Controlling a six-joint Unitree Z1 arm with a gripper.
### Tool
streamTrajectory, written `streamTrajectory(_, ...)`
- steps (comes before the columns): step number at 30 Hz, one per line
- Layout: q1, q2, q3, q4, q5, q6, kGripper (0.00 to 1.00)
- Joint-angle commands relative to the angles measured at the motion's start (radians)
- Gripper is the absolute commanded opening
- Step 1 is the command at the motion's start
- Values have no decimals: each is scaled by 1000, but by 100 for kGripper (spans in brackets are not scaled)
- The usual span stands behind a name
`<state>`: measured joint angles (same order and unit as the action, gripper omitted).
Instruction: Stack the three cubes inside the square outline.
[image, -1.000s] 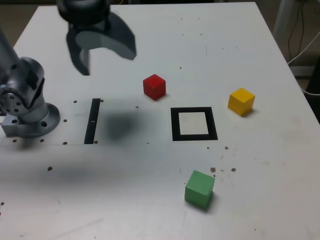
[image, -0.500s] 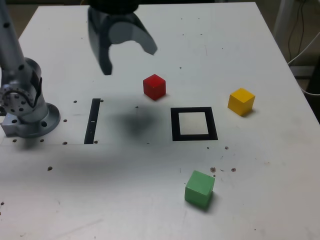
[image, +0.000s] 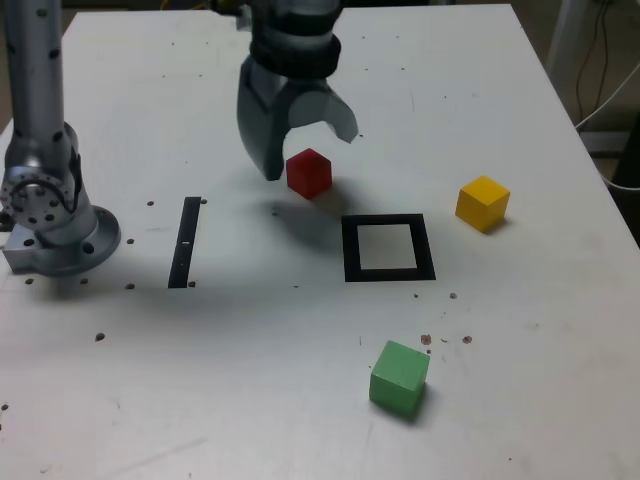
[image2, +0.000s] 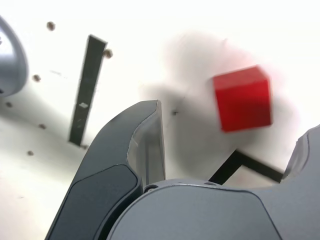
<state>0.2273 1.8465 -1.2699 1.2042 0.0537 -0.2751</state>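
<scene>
Red cube (image: 309, 172) on table, claw (image: 309, 152) hanging just above it, jaws spread

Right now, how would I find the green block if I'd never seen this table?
Start at the white table and find the black square outline near its middle. From there look toward the near edge in the exterior view: the green cube sits alone there, outside the outline. It is the only green block; the red cube and yellow cube lie farther back.

Red cube (image: 308, 172), yellow cube (image: 483, 203), green cube (image: 400, 377) surround square outline (image: 388, 248).
</scene>
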Motion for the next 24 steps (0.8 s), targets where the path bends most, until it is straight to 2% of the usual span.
streamTrajectory(1,26,15,-2,-8,3,10,94)
streamTrajectory(7,86,44,-11,-21,2,34,95)
streamTrajectory(16,89,88,-15,-42,-26,50,95)
streamTrajectory(24,92,125,-22,-83,-34,58,90)
